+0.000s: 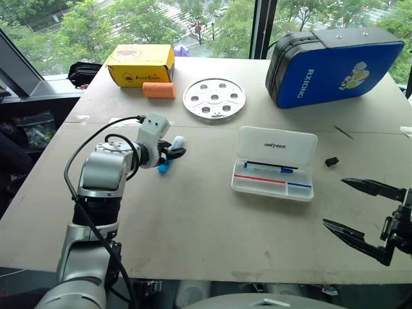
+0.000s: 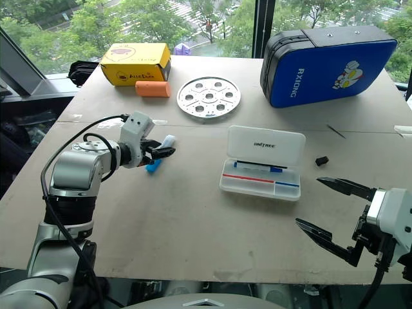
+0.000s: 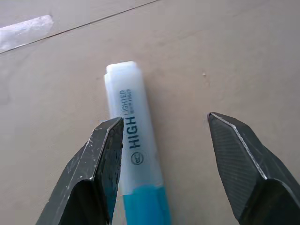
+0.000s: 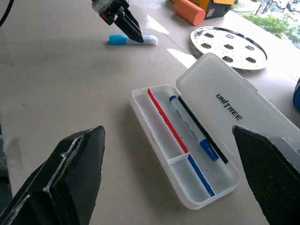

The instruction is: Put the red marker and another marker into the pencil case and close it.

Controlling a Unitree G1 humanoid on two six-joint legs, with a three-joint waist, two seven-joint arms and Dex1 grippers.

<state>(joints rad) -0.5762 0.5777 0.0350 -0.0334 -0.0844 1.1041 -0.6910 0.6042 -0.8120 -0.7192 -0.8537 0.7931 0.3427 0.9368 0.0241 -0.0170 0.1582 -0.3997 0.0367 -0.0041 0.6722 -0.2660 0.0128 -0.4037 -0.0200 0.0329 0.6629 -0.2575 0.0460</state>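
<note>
Highlighter (image 3: 136,154) lies beside one of the left gripper's (image 3: 164,129) spread jaws.

highlighter (image 1: 168,156) lies left of the open pencil case (image 1: 275,165).

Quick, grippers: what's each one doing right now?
Left gripper: open, jaws apart over the blue highlighter on the table, not gripping it.
Right gripper: wide open, empty.

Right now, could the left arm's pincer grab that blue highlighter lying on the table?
Probably yes. The left pincer hangs open right over the highlighter, one finger beside its barrel, and nothing lies between them on the table.
</note>
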